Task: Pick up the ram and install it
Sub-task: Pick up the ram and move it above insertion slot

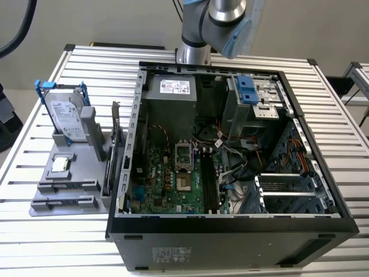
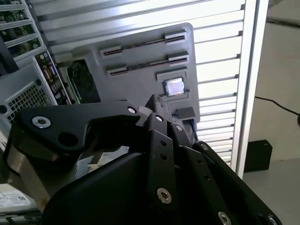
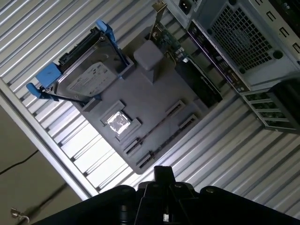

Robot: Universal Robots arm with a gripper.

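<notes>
One end effector (image 3: 161,174), nearest the lens in both wrist views, has its fingers drawn together with nothing between them. Read this as the approach stage: the pick is not yet made.

Below it, in the first wrist view, the grey parts holder (image 3: 154,89) lies on the slatted table (image 3: 220,154). Look there for the ram (image 3: 153,127): a thin dark strip seen edge-on, held between two slotted end blocks of the holder. It sits just beside the square processor chip (image 3: 118,123) in its recess. A second pair of end blocks runs parallel on the side away from the chip, and you cannot tell whether it carries a module. The end effector hovers well apart from the ram and touches nothing.

Farther along the holder stand the hard drive (image 3: 86,79) in its blue frame and the expansion card (image 3: 171,44). Neither is your target. Beyond them sits the open computer case (image 1: 230,222). In the exterior view its board shows long black memory slots (image 1: 209,183), to the exterior view's right of the holder.

Judged from this layout, a grasp calls for the fingers to part and line up across the strip's thin faces. They must then come down squarely over its middle, clear of both end blocks and the chip. Seating the ram would demand its long edge parallel to a slot.
</notes>
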